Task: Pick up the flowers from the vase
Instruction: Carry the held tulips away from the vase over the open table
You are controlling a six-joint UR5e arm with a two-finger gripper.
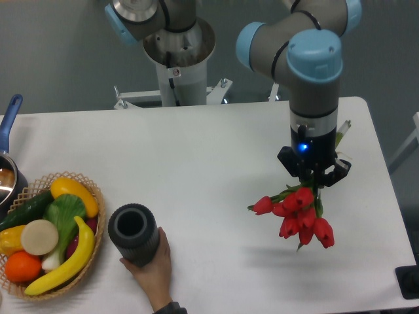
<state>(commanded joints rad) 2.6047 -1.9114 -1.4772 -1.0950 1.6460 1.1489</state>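
Observation:
A bunch of red tulip flowers with green stems hangs above the right side of the white table, its shadow below it. My gripper is shut on the stems just above the buds, pointing down. The vase, a dark ribbed cylinder with an empty round mouth, stands far to the left near the table's front edge. A person's hand holds it from below right.
A wicker basket with banana, cucumber, orange and other produce sits at the front left, touching the vase's side. A pot with a blue handle is at the left edge. The robot base stands behind the table.

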